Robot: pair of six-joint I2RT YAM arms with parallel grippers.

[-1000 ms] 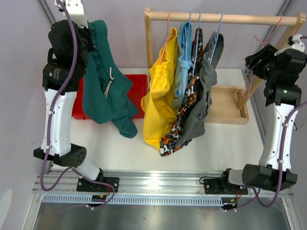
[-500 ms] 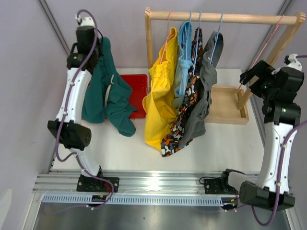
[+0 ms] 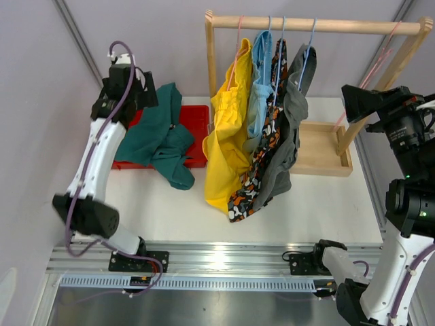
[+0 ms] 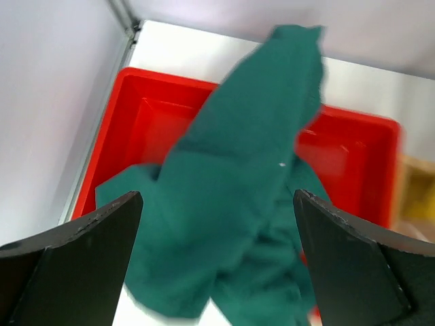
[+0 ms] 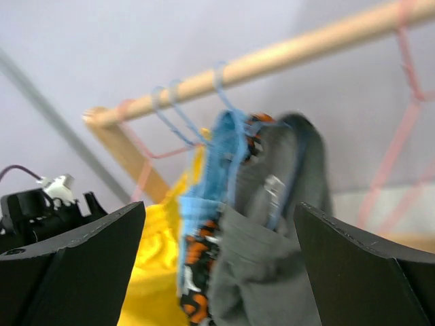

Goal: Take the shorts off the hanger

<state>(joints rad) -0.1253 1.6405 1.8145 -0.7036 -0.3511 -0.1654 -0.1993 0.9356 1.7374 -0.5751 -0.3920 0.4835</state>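
Left gripper (image 3: 144, 95) (image 4: 217, 198): jaws spread wide with nothing pinched between them. It hangs over the red tray (image 3: 196, 125) (image 4: 156, 115) at the far left of the table (image 3: 306, 204).
Teal shorts (image 3: 160, 139) (image 4: 234, 204): off the rail, heaped on the red tray. One fold spills over the tray's near rim onto the table. A peak of cloth rises towards the left gripper, and I cannot tell whether it touches a finger. They are blurred in the left wrist view.
Right gripper (image 3: 355, 103) (image 5: 219, 204): jaws wide apart and empty. It is held high by the right end of the rail, facing the hanging shorts and apart from them.
Rail (image 3: 312, 26) (image 5: 272, 58): a wooden bar on wooden posts at the far side of the table.
Yellow shorts (image 3: 228, 142) (image 5: 153, 285): on a pink hanger (image 3: 235, 58), leftmost on the rail.
Blue shorts (image 3: 259, 88) (image 5: 214, 163): just right of the yellow pair, touching it.
Camo shorts (image 3: 262, 170) (image 5: 194, 278): between the blue and grey pairs, pressed against both.
Grey shorts (image 3: 289, 129) (image 5: 272, 272): rightmost of the four, on a blue hanger (image 3: 309, 47) (image 5: 282, 197).
Spare hanger (image 3: 380, 61) (image 5: 408, 115): pink and bare, near the rail's right end, well apart from the shorts.
Wooden tray (image 3: 326, 146): on the table under the rail's right half, just beside the grey shorts.
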